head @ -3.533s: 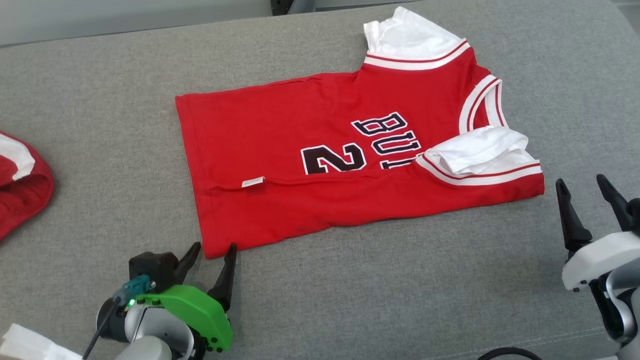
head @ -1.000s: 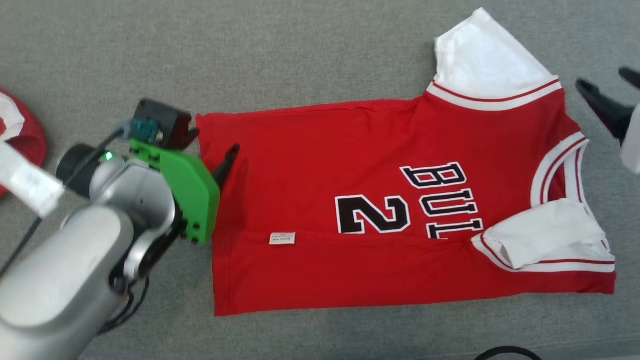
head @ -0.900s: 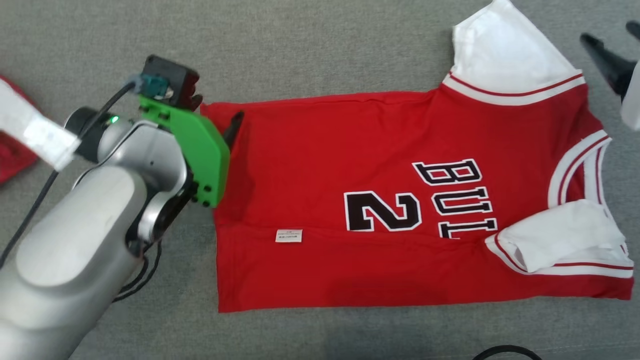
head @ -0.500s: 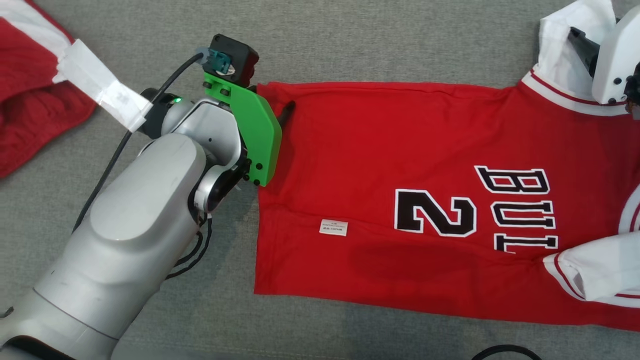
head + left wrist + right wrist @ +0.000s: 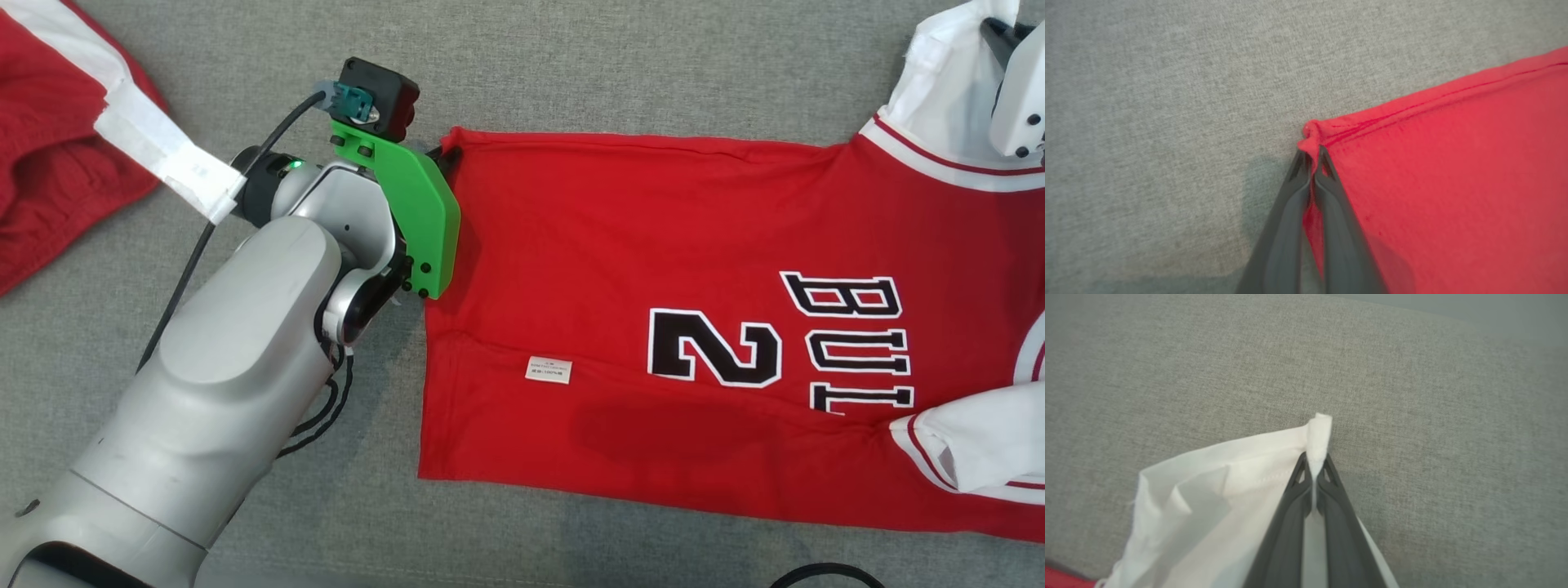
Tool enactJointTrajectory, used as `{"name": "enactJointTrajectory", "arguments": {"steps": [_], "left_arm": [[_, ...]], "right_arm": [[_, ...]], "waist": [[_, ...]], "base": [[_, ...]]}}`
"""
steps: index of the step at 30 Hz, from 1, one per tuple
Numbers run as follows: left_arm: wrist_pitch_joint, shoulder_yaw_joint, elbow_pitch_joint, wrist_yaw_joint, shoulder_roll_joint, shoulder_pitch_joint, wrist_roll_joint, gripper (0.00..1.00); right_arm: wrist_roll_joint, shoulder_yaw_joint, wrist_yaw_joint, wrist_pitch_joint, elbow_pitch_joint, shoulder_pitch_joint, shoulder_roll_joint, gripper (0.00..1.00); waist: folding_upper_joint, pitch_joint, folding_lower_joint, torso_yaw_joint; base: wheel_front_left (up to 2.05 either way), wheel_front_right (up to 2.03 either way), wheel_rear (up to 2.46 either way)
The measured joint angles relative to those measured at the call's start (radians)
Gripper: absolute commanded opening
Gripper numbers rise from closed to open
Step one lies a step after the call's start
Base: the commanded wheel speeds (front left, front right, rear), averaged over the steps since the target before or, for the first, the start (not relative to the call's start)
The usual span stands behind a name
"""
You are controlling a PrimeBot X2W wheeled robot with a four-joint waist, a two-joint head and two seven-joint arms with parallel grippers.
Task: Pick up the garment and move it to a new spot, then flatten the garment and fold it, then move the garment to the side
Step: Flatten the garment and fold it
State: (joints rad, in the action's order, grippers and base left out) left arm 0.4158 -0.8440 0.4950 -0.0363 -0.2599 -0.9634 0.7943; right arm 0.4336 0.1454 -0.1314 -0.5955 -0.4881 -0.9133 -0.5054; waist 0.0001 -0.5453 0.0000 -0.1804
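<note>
Two grippers pinching jersey [image 5: 637, 237], lying flat across middle of grey cushion [image 5: 653, 49], near long side already folded over. Left gripper [image 5: 446, 153] clamping far hem corner; right gripper [image 5: 1314, 459] clamping white sleeve [image 5: 1216, 486] tip. Judging: far-side fold, moving aside remaining. Wrist views showing fingers [image 5: 1290, 212] pressing together on cloth; head view showing number [image 5: 714, 347], label [image 5: 548, 370], second red garment [image 5: 49, 188] lying at left edge.

Silver-grey left arm [image 5: 229, 392], green wrist bracket [image 5: 416, 204] with black screws [image 5: 424, 268], black cable [image 5: 180, 286], dark fingers [image 5: 1286, 228].
</note>
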Motion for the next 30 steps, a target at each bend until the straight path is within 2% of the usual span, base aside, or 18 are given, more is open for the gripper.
{"name": "enactJointTrajectory", "arguments": {"steps": [8, 17, 20, 24, 27, 30], "left_arm": [[-0.095, 0.024, -0.024, -0.015, -0.02, 0.05, -0.003, 0.0], [-0.122, 0.039, -0.169, -0.055, -0.092, 0.147, 0.005, 0.0], [-0.135, 0.048, -0.243, -0.081, -0.122, 0.207, 0.014, 0.0], [-0.151, 0.073, -0.376, -0.128, -0.189, 0.33, 0.041, 0.0], [-0.172, 0.096, -0.481, -0.181, -0.236, 0.427, 0.052, 0.0], [-0.193, 0.129, -0.557, -0.232, -0.29, 0.521, 0.077, 0.0]], "right_arm": [[0.095, 0.061, 0.0, 0.078, 0.065, 0.014, -0.044, 0.0], [0.254, 0.074, 0.0, 0.189, 0.287, 0.201, -0.121, 0.0], [0.3, 0.038, 0.0, 0.224, 0.39, 0.322, -0.14, 0.0], [0.339, -0.029, 0.0, 0.246, 0.537, 0.521, -0.143, 0.0], [0.351, -0.094, 0.0, 0.259, 0.641, 0.68, -0.113, 0.0], [0.351, -0.123, 0.001, 0.266, 0.719, 0.817, -0.05, 0.0]], "waist": [[0.0, 0.044, 0.0, 0.026], [0.0, 0.121, 0.0, 0.066], [0.0, 0.149, 0.0, 0.082], [0.0, 0.182, 0.0, 0.113], [0.0, 0.199, 0.0, 0.144], [0.0, 0.207, -0.0001, 0.177]], "base": [[0.0, 0.0, 0.0], [0.0, 0.0, 0.0], [0.0, 0.0, 0.0], [0.0, 0.0, 0.0], [0.0, 0.0, 0.0], [0.0, 0.0, 0.0]]}}
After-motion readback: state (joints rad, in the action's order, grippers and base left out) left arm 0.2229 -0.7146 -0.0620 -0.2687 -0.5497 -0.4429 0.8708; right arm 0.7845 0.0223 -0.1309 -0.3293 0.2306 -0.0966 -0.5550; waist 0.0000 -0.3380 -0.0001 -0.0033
